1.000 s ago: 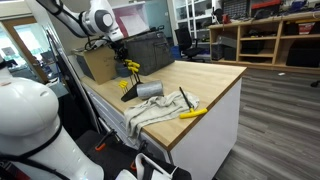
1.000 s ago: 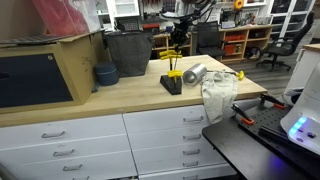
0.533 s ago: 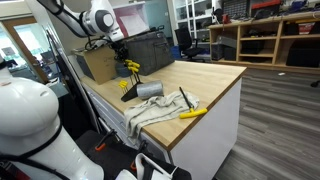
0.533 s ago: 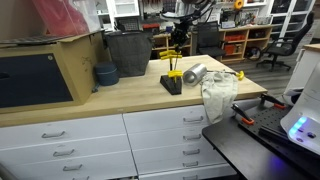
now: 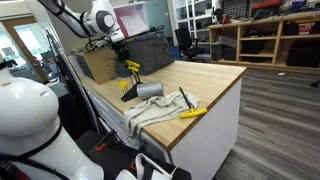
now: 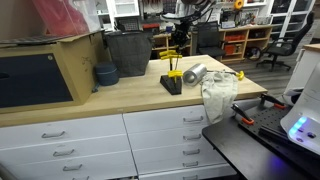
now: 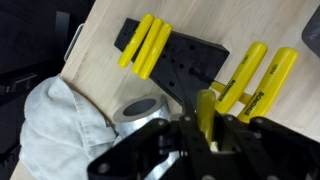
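My gripper is shut on a yellow rod, which stands upright between the jaws in the wrist view. Below lies a black stand base with yellow pegs at its left and right. In both exterior views the gripper hangs above this stand on the wooden counter. A silver metal cup lies on its side next to the stand.
A white cloth drapes over the counter's edge, with a yellow-handled tool on it. A dark bin, a blue bowl and a cardboard box stand behind the stand.
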Robot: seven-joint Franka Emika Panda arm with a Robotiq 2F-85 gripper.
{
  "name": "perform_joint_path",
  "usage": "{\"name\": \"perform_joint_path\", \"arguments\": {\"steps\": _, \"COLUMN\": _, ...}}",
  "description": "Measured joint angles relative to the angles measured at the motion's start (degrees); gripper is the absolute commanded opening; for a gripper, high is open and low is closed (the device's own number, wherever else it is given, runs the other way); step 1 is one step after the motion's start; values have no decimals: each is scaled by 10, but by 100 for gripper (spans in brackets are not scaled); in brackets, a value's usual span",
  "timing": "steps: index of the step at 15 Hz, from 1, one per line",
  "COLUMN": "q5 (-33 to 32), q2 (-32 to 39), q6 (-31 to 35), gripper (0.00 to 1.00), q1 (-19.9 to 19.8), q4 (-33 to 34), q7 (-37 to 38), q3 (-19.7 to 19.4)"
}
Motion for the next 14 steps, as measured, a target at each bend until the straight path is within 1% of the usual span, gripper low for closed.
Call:
{"name": "perform_joint_path", "arguments": {"steps": 4, "q5": -8, "q2": 1, "q6": 0, "gripper": 3, "q1": 3, "q4": 0, "q7": 8, "q3": 0}}
{"name": "perform_joint_path", "arguments": {"steps": 14, "q5": -38, "q2": 17, "q6": 9, "gripper": 3, "q1": 14, "q4": 3, "q7": 124, "q3": -2}}
